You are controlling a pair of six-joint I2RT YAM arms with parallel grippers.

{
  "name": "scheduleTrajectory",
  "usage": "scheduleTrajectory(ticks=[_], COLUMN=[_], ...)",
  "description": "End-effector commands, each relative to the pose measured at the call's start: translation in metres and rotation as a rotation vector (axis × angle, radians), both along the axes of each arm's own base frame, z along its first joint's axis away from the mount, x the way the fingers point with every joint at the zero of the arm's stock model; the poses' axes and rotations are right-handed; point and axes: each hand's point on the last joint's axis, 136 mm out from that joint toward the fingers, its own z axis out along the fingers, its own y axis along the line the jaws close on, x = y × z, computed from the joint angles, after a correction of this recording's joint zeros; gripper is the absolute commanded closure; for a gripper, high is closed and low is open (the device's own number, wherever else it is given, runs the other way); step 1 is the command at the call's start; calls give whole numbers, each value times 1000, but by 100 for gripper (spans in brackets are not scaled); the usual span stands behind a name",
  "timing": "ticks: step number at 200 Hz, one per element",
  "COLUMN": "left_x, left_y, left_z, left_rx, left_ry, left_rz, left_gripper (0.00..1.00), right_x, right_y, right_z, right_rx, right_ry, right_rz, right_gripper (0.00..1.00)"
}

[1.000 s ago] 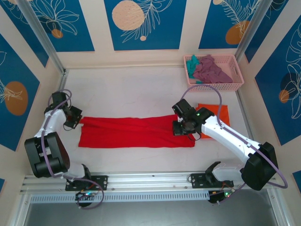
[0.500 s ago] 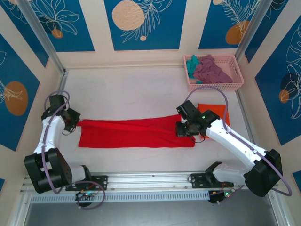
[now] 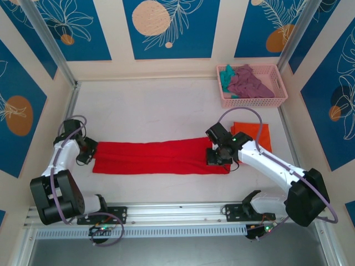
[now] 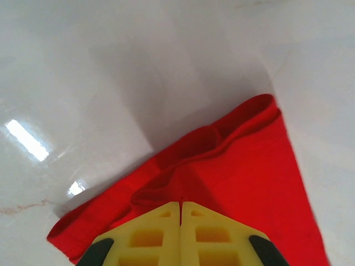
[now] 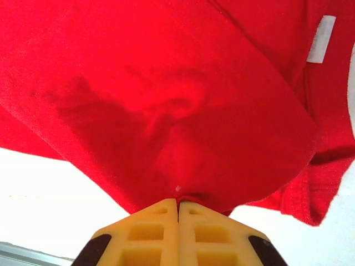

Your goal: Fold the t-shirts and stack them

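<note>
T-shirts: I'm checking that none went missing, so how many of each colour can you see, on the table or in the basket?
red cloth t-shirt, stretched out on the table: 1
orange cloth t-shirt, folded on the table: 1
mauve-purple cloth t-shirt, crumpled in the pink plastic lattice basket: 1
teal cloth t-shirt, crumpled in that basket: 1
Total: 4

An overhead camera looks down from behind; both close wrist cameras share the red t-shirt (image 3: 161, 157).
</note>
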Motion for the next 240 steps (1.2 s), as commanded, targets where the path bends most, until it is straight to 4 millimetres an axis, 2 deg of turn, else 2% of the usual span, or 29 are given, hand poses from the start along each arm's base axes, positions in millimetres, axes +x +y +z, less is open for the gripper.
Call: scheduleTrajectory(ticks=[1,54,65,73,82,93,99,109,116,127,145,169,186,206,240], left_x=[-8,-11,-11,-11,-11,-12,-13,-13,-12,-10,-4,10,14,16,13], left_y=[4,5,6,7,7,9,12,15,18,20,16,-11,-31,-47,-60], left_z=[-8,-28,-30,-30,-28,-24,-20,-12,-4,7,21,28,24,13,-11], left_rx=[6,-2,-1,1,4,19,34,63,85,110,138,114,90,69,10], left_ry=[21,71,75,76,75,73,71,55,33,2,-39,-63,-52,-45,-5], left_rz=[26,43,49,52,55,57,61,62,61,57,26,-57,-98,-125,-142], left_gripper=[100,100,96,89,75,56,45,26,20,11,8,8,8,9,9], right_x=[2,9,12,13,14,15,14,15,14,15,19,21,15,14,15], right_y=[1,4,4,5,5,3,2,0,-2,-2,0,2,-12,-32,-45], right_z=[-6,-17,-18,-17,-16,-11,-7,0,6,16,23,6,-13,-25,-41], right_rx=[10,11,9,13,14,5,3,2,5,22,60,87,9,-55,-23], right_ry=[17,22,21,17,16,8,0,-21,-36,-70,-117,-55,41,65,103], right_rz=[-12,-11,-15,-13,-10,-11,-7,-1,1,2,-13,-82,-197,-313,-393], right_gripper=[100,99,97,93,79,49,39,31,28,27,27,31,34,37,41])
